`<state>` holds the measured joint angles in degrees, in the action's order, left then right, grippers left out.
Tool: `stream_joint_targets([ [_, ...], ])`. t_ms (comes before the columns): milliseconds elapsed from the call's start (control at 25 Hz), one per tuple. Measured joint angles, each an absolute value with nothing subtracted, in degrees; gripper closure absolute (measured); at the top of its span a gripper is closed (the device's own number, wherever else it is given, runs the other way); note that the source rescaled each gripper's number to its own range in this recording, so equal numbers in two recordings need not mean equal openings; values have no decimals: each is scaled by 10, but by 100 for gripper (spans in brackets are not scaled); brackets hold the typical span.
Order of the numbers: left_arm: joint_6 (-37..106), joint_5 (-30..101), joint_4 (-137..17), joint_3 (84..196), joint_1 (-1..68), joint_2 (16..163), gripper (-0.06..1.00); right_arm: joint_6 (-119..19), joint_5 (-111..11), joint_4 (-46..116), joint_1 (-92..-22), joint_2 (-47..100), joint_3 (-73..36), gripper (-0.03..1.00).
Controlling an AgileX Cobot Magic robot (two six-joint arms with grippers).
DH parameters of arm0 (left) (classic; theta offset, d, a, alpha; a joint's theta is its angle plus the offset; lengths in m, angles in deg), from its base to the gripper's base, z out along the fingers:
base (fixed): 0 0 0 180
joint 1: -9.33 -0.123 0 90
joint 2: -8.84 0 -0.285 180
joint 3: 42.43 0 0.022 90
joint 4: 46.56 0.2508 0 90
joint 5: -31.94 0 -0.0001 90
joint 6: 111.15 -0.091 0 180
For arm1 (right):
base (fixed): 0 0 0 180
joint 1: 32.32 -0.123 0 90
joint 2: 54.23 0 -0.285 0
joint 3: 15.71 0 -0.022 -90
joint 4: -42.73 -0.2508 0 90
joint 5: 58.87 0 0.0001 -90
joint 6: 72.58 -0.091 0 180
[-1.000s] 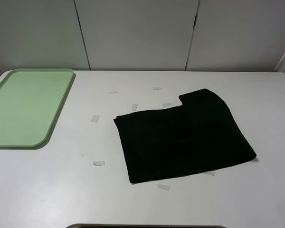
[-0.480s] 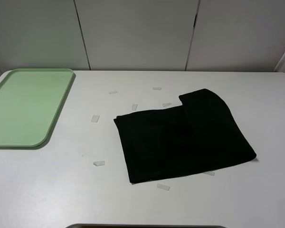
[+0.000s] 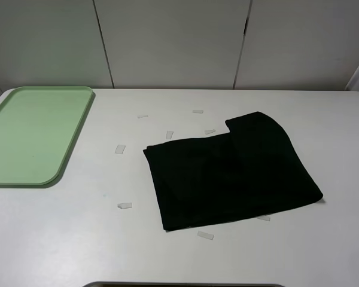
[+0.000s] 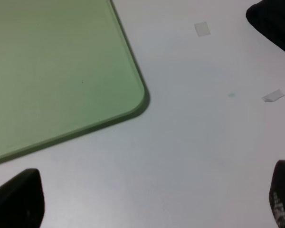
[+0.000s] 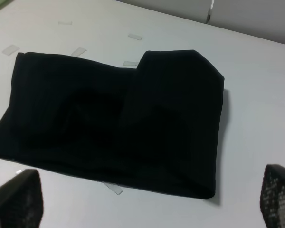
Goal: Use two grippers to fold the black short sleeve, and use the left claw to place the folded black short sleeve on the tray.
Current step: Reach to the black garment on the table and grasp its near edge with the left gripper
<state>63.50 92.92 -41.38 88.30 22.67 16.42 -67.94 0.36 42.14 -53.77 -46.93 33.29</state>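
The black short sleeve [image 3: 227, 176] lies flat on the white table, right of centre, with its right part folded over. It also shows in the right wrist view [image 5: 114, 118], and its corner shows in the left wrist view [image 4: 273, 21]. The mint-green tray [image 3: 30, 134] lies empty at the far left and fills much of the left wrist view [image 4: 52, 66]. Neither arm shows in the exterior high view. The left gripper [image 4: 154, 199] is open above bare table near the tray's corner. The right gripper [image 5: 149, 202] is open high up, short of the shirt's near edge. Both hold nothing.
Several small clear tape strips lie on the table around the shirt, such as one left of it [image 3: 120, 149] and one at its front edge [image 3: 205, 235]. White wall panels stand behind the table. A dark edge shows at the table's front [image 3: 185, 284].
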Motion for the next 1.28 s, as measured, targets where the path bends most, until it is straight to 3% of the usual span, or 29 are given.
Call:
stream_joint_targets([
  [920,635,924,-414,883,227,164,1,-679,4,423,-538,-469,333,-3],
  [1280,673,918,-433,884,262,164,1,-679,4,423,-538,-469,333,-3],
])
